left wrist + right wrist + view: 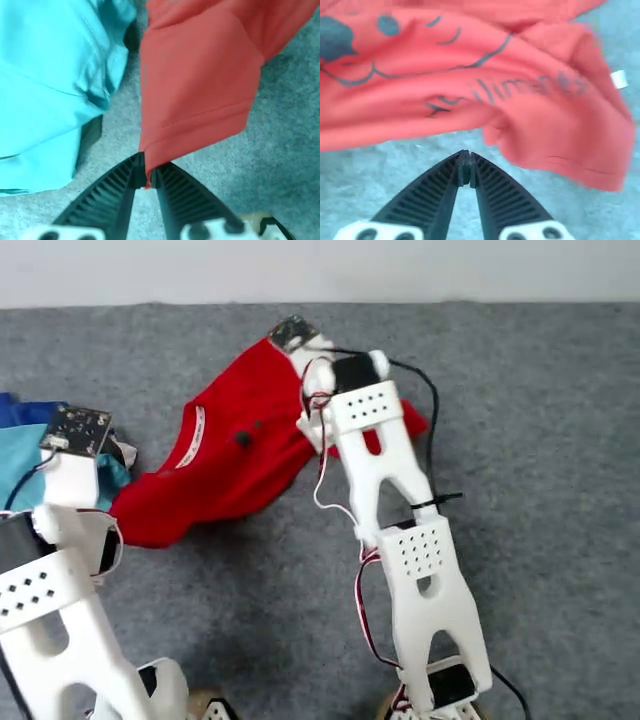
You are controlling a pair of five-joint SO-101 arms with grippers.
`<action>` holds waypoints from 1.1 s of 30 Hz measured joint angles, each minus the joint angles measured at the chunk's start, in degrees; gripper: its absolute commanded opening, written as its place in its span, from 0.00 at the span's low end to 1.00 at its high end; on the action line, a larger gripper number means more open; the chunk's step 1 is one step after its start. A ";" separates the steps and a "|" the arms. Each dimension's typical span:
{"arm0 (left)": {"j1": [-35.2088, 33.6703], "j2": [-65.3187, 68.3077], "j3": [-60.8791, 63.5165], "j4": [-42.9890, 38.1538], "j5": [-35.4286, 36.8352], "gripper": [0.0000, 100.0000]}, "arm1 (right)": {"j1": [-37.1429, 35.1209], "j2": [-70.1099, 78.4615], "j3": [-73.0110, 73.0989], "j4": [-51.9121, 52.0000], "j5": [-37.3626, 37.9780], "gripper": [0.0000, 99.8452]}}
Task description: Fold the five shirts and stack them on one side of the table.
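While the left gripper (146, 172) has its jaws pinched on a corner of the red shirt (200, 75), the right gripper (465, 170) has its jaws pressed together on nothing, its tips just short of the shirt's printed front. The shirt lies crumpled and half spread near the middle of the table, one edge reaching toward the left arm. Just beside the held corner sits a teal shirt (45, 75), with a blue shirt (20, 408) behind it on the left arm's side of the table.

To do this step well, I judge the right gripper should part its jaws and take a far corner or hem. Both arms can then pull the cloth flat and taut before any fold, keeping it low so it does not drag the teal shirt along. The thin pinch on the left could slip if tugged hard.

The table (540, 490) is covered in grey, carpet-like cloth that may cling to the fabric. A pale wall (320, 270) runs behind.
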 measured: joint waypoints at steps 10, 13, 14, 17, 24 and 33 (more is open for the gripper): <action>7.65 -8.35 -13.71 0.09 0.09 0.01 | 8.97 -16.35 13.27 0.18 1.23 0.01; 13.01 -8.97 -20.66 0.09 2.11 0.01 | 10.73 -25.32 23.82 0.18 3.87 0.01; 14.68 -8.70 -23.21 0.09 2.90 0.01 | 10.99 -28.40 27.69 0.18 4.57 0.01; 19.34 -6.33 -31.82 0.09 4.57 0.01 | 11.52 -38.07 39.56 0.18 6.86 0.01; 31.65 8.00 -55.56 0.09 6.15 0.01 | 13.45 -56.53 65.93 0.18 10.99 0.01; 41.85 29.63 -81.14 0.09 5.80 0.01 | 20.31 -76.84 90.81 0.18 15.38 0.01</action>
